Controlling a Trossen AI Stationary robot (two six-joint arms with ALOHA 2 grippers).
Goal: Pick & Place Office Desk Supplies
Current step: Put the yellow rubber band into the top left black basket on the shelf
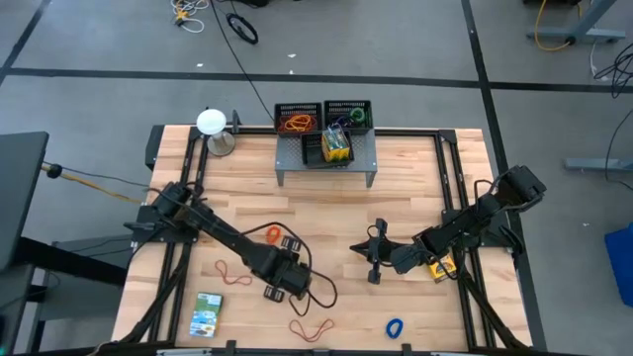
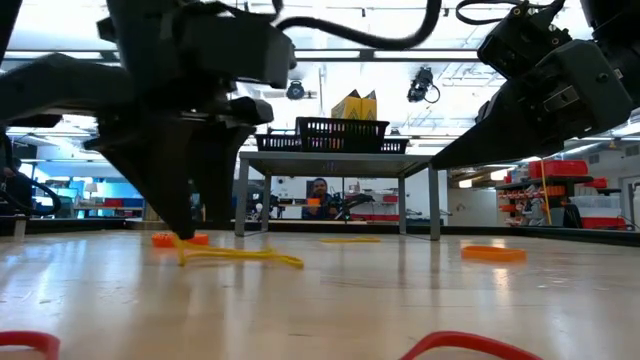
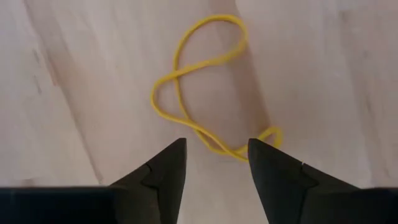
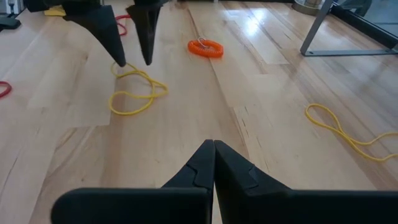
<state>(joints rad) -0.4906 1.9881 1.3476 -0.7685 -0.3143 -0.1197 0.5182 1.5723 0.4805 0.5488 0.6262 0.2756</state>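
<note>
Near the table's (image 1: pixel 415 198) front edge lie a red rubber-band loop (image 1: pixel 312 329), a blue loop (image 1: pixel 395 326) and a green-white card box (image 1: pixel 207 312). The left end effector (image 3: pixel 216 163) hangs open over a thin yellow rubber-band loop (image 3: pixel 199 87), gripping nothing. The right end effector (image 4: pixel 213 163) is closed, empty, mid-table. At the far edge, black mesh trays (image 1: pixel 323 116) on the grey shelf (image 1: pixel 358 158) hold bands.

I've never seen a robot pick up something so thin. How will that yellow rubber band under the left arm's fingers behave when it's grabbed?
Probably floppy: the yellow rubber band lies flat in a loose, twisted loop, so it should droop and dangle from the left gripper. Likely very light, being only a thin strand. It may slip away, since the open fingers must pinch a strand lying flush on the wooden table.
</note>
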